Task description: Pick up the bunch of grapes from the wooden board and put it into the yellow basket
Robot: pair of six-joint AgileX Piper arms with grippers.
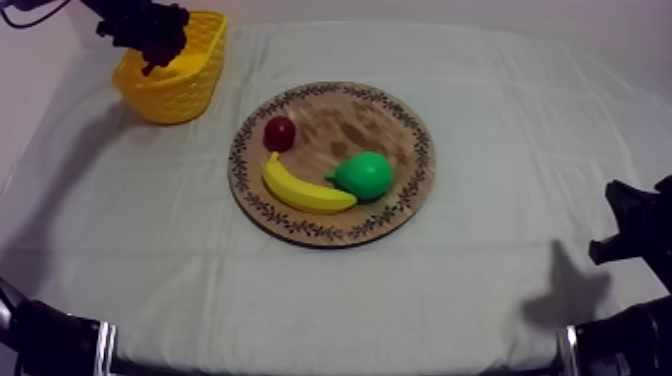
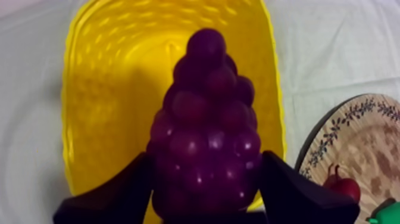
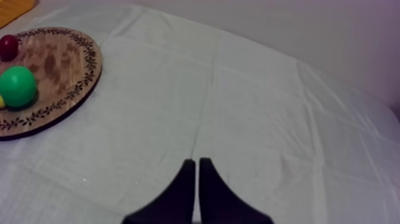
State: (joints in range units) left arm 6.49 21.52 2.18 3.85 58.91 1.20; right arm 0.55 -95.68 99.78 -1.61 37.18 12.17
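Observation:
A purple bunch of grapes [image 2: 205,134] hangs over the inside of the yellow basket [image 2: 101,89], and my left gripper [image 2: 205,179] is shut on it. From above, the left gripper [image 1: 152,40] is over the basket [image 1: 180,85] at the table's back left, and the grapes are hidden by the arm. The round wooden board [image 1: 390,120] with a patterned rim lies mid-table. My right gripper [image 3: 197,173] is shut on nothing, its fingers together as a narrow wedge over bare cloth. It hovers well above the table at the right side [image 1: 625,235].
On the board lie a banana [image 1: 305,190], a green pear [image 1: 365,175] and a small red fruit [image 1: 279,132]. The board [image 3: 65,65] with the pear [image 3: 16,86] lies off to one side of my right gripper. Bare cloth surrounds the board.

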